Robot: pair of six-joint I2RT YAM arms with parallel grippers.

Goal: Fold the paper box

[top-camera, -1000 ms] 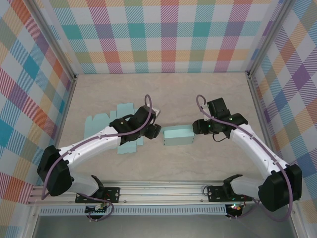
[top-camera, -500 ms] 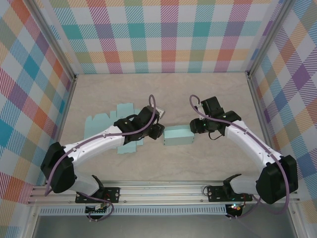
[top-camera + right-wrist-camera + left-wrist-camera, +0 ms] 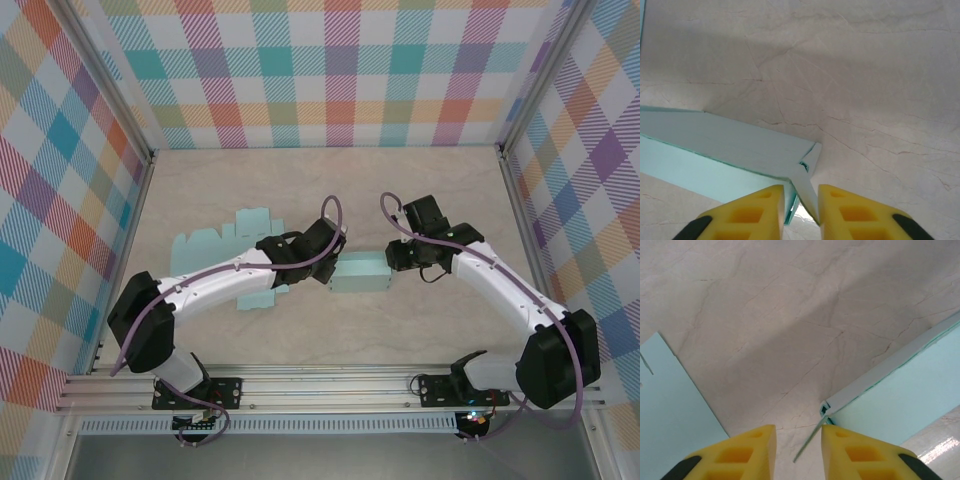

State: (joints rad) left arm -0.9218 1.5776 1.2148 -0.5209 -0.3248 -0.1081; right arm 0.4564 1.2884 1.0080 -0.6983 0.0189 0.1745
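Note:
The paper box [image 3: 360, 272] is light teal and lies folded up mid-table, long side across. My left gripper [image 3: 328, 264] is at its left end and my right gripper [image 3: 396, 258] at its right end. In the left wrist view the box [image 3: 910, 390] is at the right, and a thin end flap [image 3: 810, 442] stands in the narrow gap of the left gripper [image 3: 798, 432], close to the right finger. In the right wrist view the box [image 3: 715, 145] is at the left, and its end flap [image 3: 805, 182] slants across the small gap of the right gripper [image 3: 801, 192], touching the right finger.
Flat teal paper blanks [image 3: 215, 243] lie left of the box, partly under the left arm; one blank [image 3: 670, 405] edges into the left wrist view. Aluminium posts and checked walls [image 3: 320, 80] close off three sides. A rail [image 3: 330, 385] runs along the near edge.
Both grippers have moved in to the box's ends, the left one travelling right the farthest. Both pairs of jaws have narrowed around the end flaps.

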